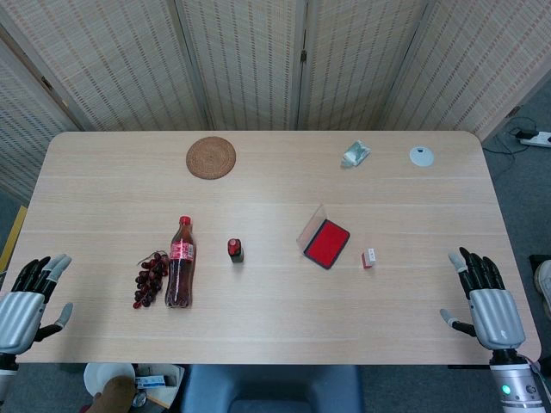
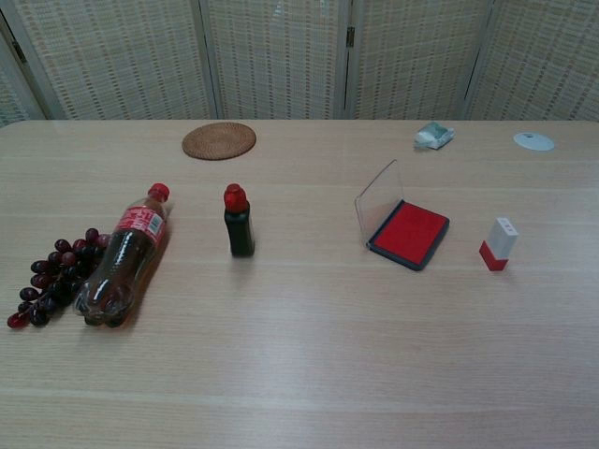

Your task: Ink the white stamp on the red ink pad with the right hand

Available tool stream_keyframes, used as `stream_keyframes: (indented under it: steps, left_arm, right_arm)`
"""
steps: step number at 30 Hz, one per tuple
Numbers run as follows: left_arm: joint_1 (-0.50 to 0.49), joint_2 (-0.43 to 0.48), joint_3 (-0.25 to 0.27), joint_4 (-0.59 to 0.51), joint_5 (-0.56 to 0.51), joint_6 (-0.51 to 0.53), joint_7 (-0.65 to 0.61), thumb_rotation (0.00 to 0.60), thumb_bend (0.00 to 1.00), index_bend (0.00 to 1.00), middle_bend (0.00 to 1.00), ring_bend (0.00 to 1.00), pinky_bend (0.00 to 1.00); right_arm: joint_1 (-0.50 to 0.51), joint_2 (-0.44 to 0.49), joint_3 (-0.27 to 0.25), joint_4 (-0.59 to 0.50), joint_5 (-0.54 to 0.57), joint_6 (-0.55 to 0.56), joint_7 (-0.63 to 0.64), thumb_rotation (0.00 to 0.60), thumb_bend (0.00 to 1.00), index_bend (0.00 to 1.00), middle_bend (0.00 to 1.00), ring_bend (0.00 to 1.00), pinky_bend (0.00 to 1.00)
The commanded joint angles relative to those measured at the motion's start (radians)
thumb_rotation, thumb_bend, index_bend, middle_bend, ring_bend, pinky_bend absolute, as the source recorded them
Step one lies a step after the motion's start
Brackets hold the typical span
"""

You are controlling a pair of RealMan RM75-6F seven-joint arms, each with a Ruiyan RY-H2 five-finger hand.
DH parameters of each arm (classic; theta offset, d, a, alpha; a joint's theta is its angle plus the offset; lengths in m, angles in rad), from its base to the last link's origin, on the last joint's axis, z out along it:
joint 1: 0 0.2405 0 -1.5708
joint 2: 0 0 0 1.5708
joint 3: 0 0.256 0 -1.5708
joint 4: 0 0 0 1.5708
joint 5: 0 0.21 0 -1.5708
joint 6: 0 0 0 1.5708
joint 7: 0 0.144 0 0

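A small white stamp [image 2: 498, 243] with a red base is seen upright on the pale wood-grain table [image 2: 299, 374], just right of the red ink pad [image 2: 409, 233], whose clear lid is propped open. The right hand [image 1: 488, 300] is held open and empty at the table's near right edge, well apart from the stamp; the left hand [image 1: 27, 298] is likewise open at the left edge. The stamp is judged light, rigid, smooth plastic, easily toppled, best pinched by its white upper body. The pad's surface looks flat and soft
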Motion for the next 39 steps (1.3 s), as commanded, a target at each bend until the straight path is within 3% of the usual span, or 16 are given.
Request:
stream_keyframes:
  steps: [1, 12, 20, 29, 35, 39]
  left_arm:
    - [0.001, -0.001, 0.001, -0.003, 0.001, 0.003, 0.003, 0.6, 0.43, 0.0, 0.0, 0.0, 0.0]
    - [0.007, 0.005, -0.005, -0.005, -0.007, 0.013, -0.015, 0.6, 0.43, 0.0, 0.0, 0.0, 0.0]
    - [0.015, 0.012, -0.005, -0.003, -0.007, 0.026, -0.037, 0.6, 0.43, 0.0, 0.0, 0.0, 0.0]
    - [0.021, 0.015, -0.004, -0.004, 0.002, 0.04, -0.064, 0.6, 0.43, 0.0, 0.0, 0.0, 0.0]
    - [0.025, 0.021, -0.004, 0.002, 0.008, 0.051, -0.091, 0.6, 0.43, 0.0, 0.0, 0.0, 0.0]
    - [0.03, 0.023, -0.004, 0.005, 0.01, 0.061, -0.103, 0.6, 0.43, 0.0, 0.0, 0.0, 0.0]
  right_arm:
    - [0.0, 0.0, -0.002, 0.0, -0.001, -0.002, 0.001, 0.6, 0.16, 0.02, 0.0, 0.0, 0.0]
    - [0.04, 0.009, 0.006, -0.012, 0.038, -0.094, 0.055, 0.6, 0.16, 0.02, 0.0, 0.0, 0.0]
    - [0.133, 0.071, 0.051, -0.127, 0.079, -0.221, 0.052, 0.6, 0.16, 0.02, 0.0, 0.0, 0.0]
    - [0.298, 0.089, 0.111, -0.155, 0.203, -0.487, 0.131, 0.6, 0.2, 0.12, 0.0, 0.0, 0.0]
    - [0.394, 0.074, 0.146, -0.136, 0.349, -0.625, 0.089, 0.6, 0.23, 0.21, 0.0, 0.0, 0.0]
    - [0.466, 0.122, 0.156, -0.166, 0.449, -0.693, -0.029, 0.6, 0.23, 0.22, 0.0, 0.0, 0.0]
